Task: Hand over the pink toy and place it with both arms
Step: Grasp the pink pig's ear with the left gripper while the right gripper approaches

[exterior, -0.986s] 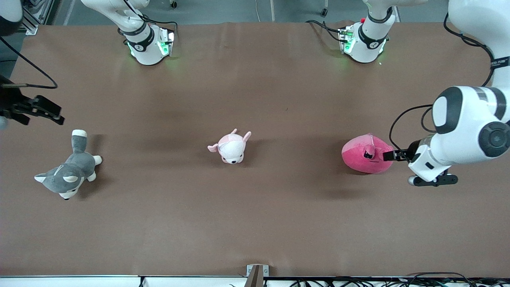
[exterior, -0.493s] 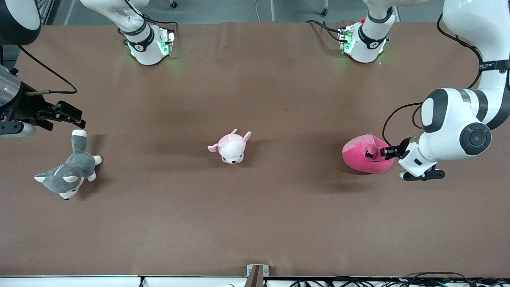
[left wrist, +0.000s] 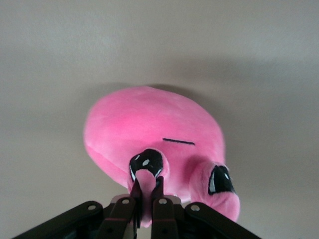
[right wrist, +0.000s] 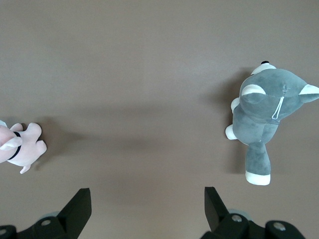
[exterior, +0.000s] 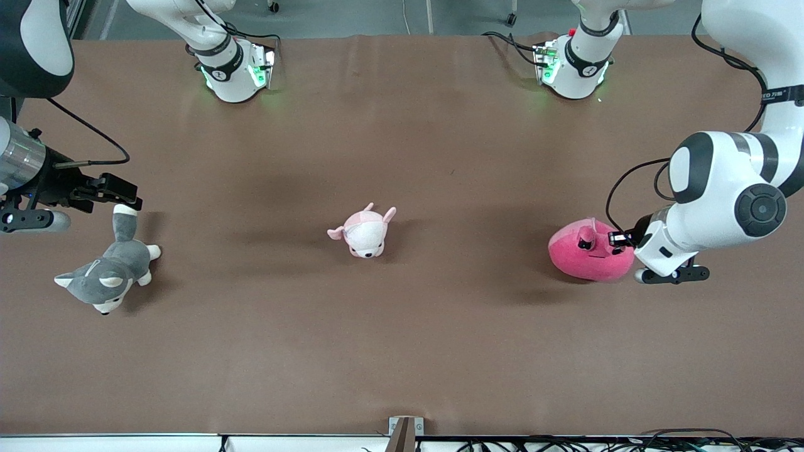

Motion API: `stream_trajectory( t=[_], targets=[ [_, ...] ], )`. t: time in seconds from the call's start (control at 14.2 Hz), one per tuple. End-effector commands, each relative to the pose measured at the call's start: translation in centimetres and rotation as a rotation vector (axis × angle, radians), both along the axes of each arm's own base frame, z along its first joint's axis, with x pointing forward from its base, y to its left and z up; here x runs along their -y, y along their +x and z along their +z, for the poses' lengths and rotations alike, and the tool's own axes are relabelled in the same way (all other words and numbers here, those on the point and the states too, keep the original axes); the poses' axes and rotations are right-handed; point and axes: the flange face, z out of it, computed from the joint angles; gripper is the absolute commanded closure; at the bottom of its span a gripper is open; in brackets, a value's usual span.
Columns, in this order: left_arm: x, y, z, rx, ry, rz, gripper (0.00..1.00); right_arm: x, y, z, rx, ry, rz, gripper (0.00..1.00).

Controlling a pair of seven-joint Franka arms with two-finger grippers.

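The left pincer [exterior: 619, 239] is clamped on one eye bump of the pink toy [exterior: 589, 254], which sits on the brown tabletop [exterior: 402, 351] toward the left arm's end. In the left wrist view its fingertips [left wrist: 160, 183] pinch that bump on both sides. The right pincer [exterior: 119, 191] hangs with jaws spread wide, over the tail of the grey husky plush [exterior: 107, 269]. The pale pink piglet plush [exterior: 364, 231] lies on the tabletop between the two pincers.

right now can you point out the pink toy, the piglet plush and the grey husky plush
pink toy [exterior: 581, 260], front view, on its hot-pink body below the eye bump
piglet plush [exterior: 364, 233], front view, on its head
grey husky plush [exterior: 110, 270], front view, on its grey back
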Motion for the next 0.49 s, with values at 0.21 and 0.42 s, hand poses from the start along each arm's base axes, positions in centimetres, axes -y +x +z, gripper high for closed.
stream_trajectory(
  t=[0.21,0.42],
  targets=[
    [10.3,0.7,10.8,0.142,-0.113,0.139,1.0,-5.1,-0.2,1.1,0.019,0.044,0.066,0.13],
    [15.0,0.6,16.4,0.149,-0.304,0.23,1.0,-6.9,-0.4,1.7,0.02,0.156,0.068,0.25]
  ],
)
